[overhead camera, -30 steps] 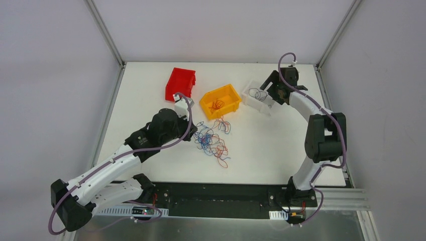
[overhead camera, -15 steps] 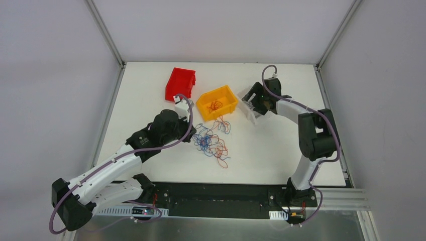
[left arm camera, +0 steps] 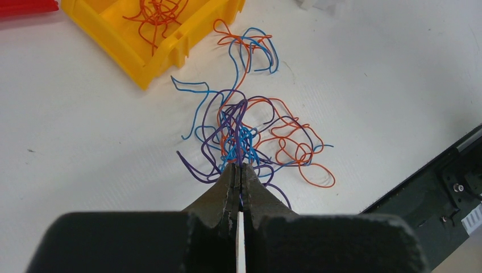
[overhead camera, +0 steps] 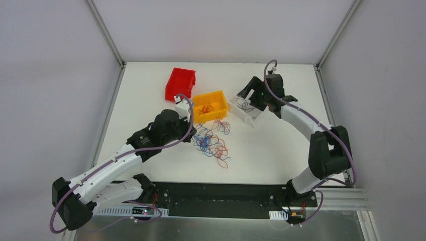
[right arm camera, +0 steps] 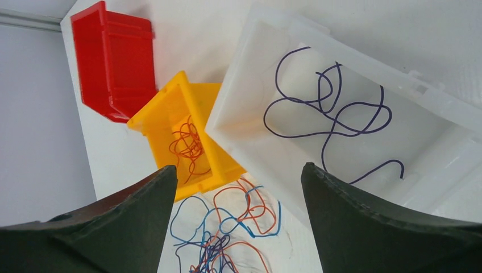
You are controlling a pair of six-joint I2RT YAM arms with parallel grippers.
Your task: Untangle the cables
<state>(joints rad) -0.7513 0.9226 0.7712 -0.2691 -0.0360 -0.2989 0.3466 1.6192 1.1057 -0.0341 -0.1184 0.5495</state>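
Top external first. The cable tangle point(overhead camera: 211, 141) sits in the middle of the table point(overhead camera: 281, 150), with blue, orange and purple strands all looped through each other. My left gripper point(overhead camera: 194, 131) comes at it from 9 o'clock.

The bins fan around the far side: yellow bin point(overhead camera: 211, 117) at 12 o'clock, red bin point(overhead camera: 181, 83) at 11, white bin point(overhead camera: 248, 118) at about 1. It reads like a sort-by-colour setup, since there are orange wires point(overhead camera: 207, 107) in the yellow one and a dark purple cable point(overhead camera: 244, 104) in the white one. The right gripper point(overhead camera: 251, 95) hangs over the white bin.

Left wrist: the claw is pinched together on the near edge of the clump, at its 6 o'clock, with thin strands running in between the tips. My guess is this arm is anchoring the knot so a single strand can be teased out. The yellow bin's at 11 o'clock here.

Right wrist: the fingers point(right arm camera: 142, 216) are spread wide with nothing between them, looking down into the white bin at that purple cable lying loose inside. The tangle peeks in at 6 o'clock.

So the right arm looks free for the next pick. The risk I see is the whole clump dragging along instead of one wire.
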